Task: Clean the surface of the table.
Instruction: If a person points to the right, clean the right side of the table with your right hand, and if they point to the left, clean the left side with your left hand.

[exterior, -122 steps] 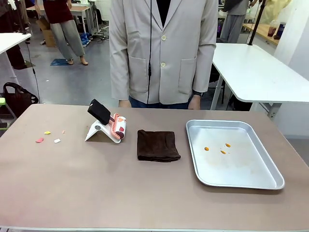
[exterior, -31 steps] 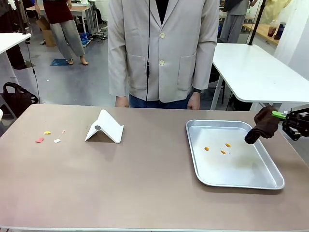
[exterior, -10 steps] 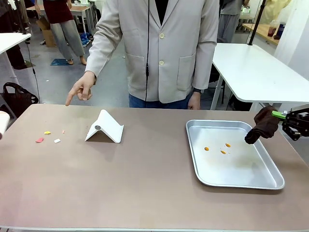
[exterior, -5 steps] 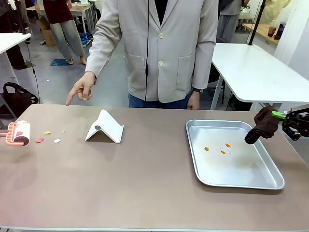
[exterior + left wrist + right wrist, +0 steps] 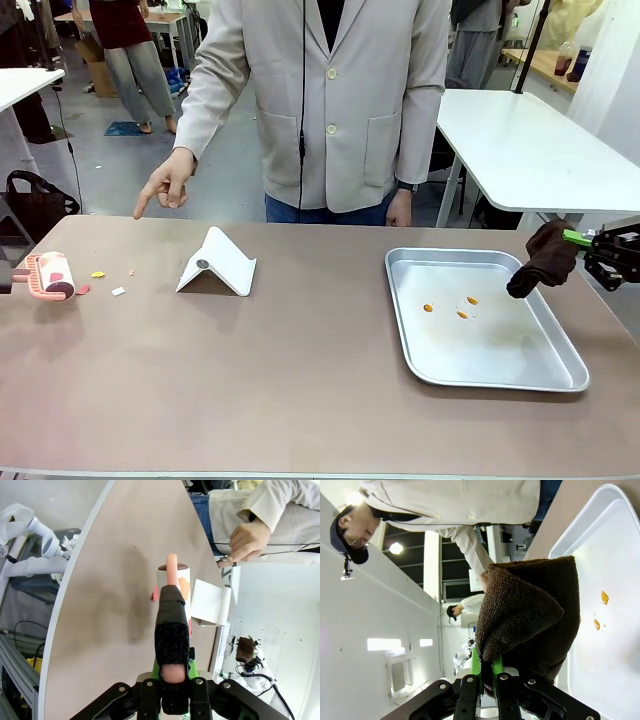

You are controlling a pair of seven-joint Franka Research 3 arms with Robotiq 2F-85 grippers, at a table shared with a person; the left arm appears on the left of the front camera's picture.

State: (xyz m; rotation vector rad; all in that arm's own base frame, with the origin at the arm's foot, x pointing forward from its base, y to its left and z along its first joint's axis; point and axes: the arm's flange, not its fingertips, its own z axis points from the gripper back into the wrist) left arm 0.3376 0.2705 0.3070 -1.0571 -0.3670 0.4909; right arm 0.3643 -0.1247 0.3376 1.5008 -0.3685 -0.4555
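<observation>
Taupe and wide, the table (image 5: 300,380) spans the whole foreground. At its left edge the left gripper (image 5: 173,672) is clamped on a lint roller (image 5: 52,275), just beside small scraps (image 5: 118,291). The right gripper (image 5: 590,245) pinches a brown cloth (image 5: 543,258) over the metal tray (image 5: 500,375), at its far right corner. A person's hand (image 5: 165,185) points, forefinger out.

Surface (image 5: 300,370): smooth, matt taupe-brown. Tray (image 5: 500,350), right of frame: bright metal, dull sheen. Cloth (image 5: 545,258): dark brown, nubby pile. Stand (image 5: 225,262), centre-left: white, smooth, plastic-looking. Roller (image 5: 52,276), far left: pink plastic.
</observation>
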